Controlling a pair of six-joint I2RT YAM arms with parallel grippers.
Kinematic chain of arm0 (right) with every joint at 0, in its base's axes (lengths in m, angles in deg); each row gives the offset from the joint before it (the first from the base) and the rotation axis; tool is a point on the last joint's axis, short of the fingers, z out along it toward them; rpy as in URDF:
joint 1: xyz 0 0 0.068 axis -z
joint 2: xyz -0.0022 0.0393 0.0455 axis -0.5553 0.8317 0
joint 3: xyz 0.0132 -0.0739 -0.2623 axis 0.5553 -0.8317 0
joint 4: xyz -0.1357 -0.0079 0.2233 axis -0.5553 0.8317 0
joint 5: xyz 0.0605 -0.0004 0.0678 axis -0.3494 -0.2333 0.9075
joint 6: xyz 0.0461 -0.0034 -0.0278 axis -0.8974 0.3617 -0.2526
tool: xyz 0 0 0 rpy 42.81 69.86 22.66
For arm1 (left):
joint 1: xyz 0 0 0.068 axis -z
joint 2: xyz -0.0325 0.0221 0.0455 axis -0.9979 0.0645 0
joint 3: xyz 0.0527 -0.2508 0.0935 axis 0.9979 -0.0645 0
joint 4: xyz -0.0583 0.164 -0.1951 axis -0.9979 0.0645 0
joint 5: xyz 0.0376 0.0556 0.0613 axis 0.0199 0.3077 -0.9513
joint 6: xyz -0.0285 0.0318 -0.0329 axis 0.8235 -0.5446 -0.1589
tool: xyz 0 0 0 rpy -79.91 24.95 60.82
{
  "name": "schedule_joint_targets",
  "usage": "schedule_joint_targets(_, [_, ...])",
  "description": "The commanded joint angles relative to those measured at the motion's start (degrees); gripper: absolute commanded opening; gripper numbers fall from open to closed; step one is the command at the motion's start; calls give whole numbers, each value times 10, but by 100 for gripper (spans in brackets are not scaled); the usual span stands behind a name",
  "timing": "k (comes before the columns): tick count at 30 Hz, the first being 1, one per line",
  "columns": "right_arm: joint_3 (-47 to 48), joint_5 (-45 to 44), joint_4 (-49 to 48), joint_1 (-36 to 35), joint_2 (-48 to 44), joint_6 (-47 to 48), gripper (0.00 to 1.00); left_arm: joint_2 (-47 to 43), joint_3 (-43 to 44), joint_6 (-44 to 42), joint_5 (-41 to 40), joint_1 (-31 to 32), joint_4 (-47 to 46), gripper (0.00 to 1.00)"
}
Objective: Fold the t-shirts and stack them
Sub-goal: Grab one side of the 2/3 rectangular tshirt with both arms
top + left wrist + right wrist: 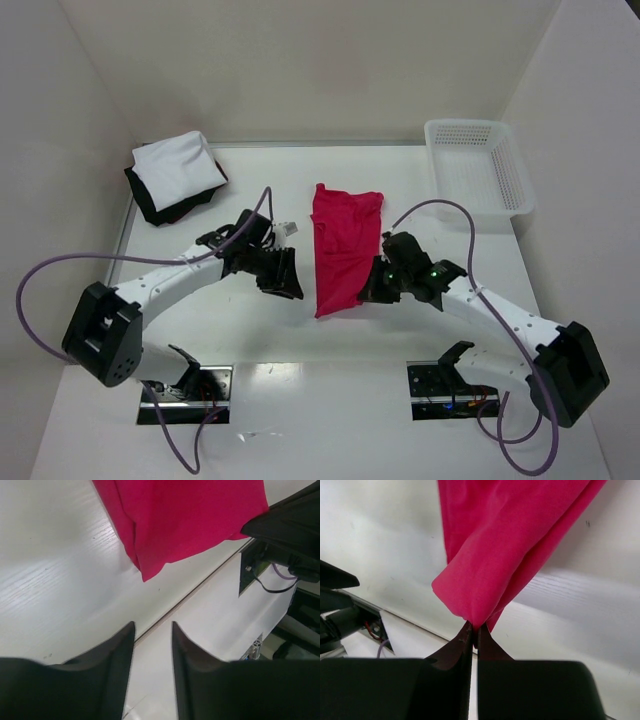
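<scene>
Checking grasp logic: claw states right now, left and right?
Left claw: open, holding nothing.
Right claw: shut on a corner of the red t-shirt.

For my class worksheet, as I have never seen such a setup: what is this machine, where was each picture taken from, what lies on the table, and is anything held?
Two robot arms are bolted at the near edge of a white table. The wide picture looks down from above and behind them. The other two come from a camera on each wrist. A red t-shirt lies in the middle. Far left, a folded white t-shirt sits on a black t-shirt. Far right stands a white mesh basket. The right gripper pinches the red t-shirt's near corner. The left gripper is open, holding nothing.
</scene>
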Motion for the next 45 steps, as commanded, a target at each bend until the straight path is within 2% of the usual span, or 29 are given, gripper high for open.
schedule_joint_targets(1, [14, 15, -9, -6, 29, -2, 0, 37, -21, 0, 53, 3, -40, 47])
schedule_joint_targets(6, [38, -8, -15, -6, 49, 3, 0, 91, -26, 6, 93, 16, -79, 69])
schedule_joint_targets(14, [57, -19, -20, -6, 55, -9, 0, 166, -20, 56, 113, 16, -124, 71])
schedule_joint_targets(17, [47, -19, -20, -6, 49, -14, 0, 184, -20, 77, 113, 16, -137, 68])
schedule_joint_targets(20, [33, -19, -26, -6, 35, -20, 0, 190, -27, 91, 113, 16, -162, 61])
schedule_joint_targets(30, [17, -25, -26, -6, 5, -26, 0, 258, -14, 91, 167, 41, -200, 54])
schedule_joint_targets(32, [17, -25, -26, -6, 5, -26, 0, 258, -14, 96, 167, 41, -206, 50])
schedule_joint_targets(35, [17, -25, -26, -6, 5, -26, 0, 258, -9, 102, 167, 41, -218, 37])
schedule_joint_targets(37, [11, -25, -26, -6, 0, -26, 0, 258, -3, 108, 167, 41, -224, 33])
schedule_joint_targets(45, [11, -25, -26, -6, -11, -21, 0, 258, 8, 119, 156, 41, -229, 36])
